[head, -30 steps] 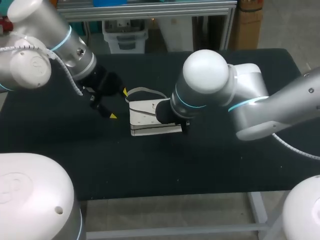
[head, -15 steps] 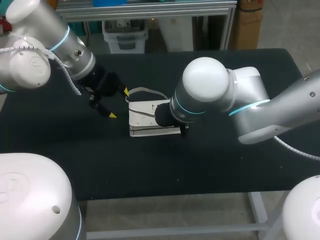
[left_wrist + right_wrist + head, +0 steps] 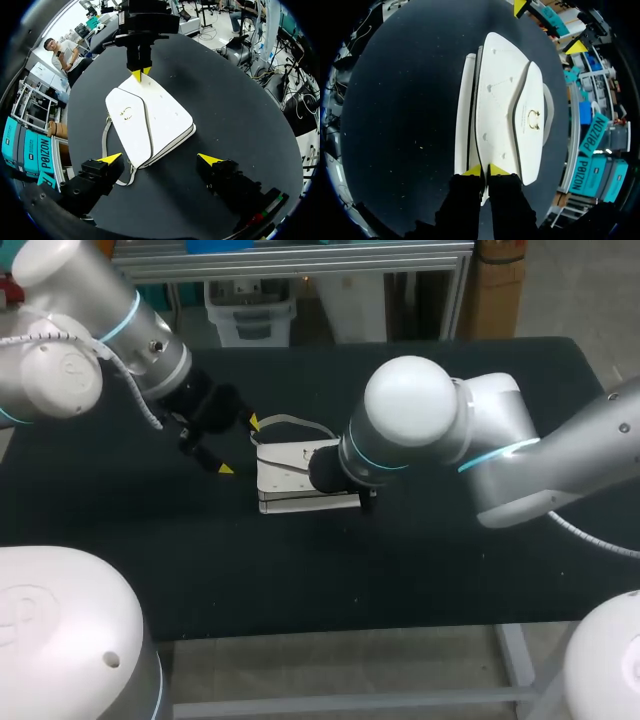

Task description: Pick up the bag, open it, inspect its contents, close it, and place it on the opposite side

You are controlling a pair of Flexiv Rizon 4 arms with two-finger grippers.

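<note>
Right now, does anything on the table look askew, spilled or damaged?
Nothing stands out. The white bag lies flat on the table, its flap closed and its strap looped beside it, with nothing spilled. The right tool has its tips together at the bag's edge. The left tool is open, with the bag ahead of it.

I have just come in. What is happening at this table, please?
A flat white handbag with a strap lies on the black table. The right gripper is shut on the edge at one end of it, low to the table. The left gripper is open and hangs near the opposite end, touching nothing. The handbag is closed.
</note>
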